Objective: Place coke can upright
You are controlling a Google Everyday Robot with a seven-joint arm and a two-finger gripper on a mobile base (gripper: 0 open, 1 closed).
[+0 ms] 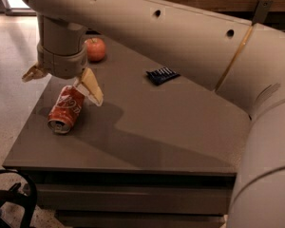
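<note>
end effector: open, fingers spread wide, hovers above left part of the desk | coke can: lies on its side on the desk, at 6 o'clock just below end effector, not gripped | long axis: 1 to 7 o'clock, silver end at 7

On the table, the pincer hangs over the coke can, apple behind, packet right.
</note>
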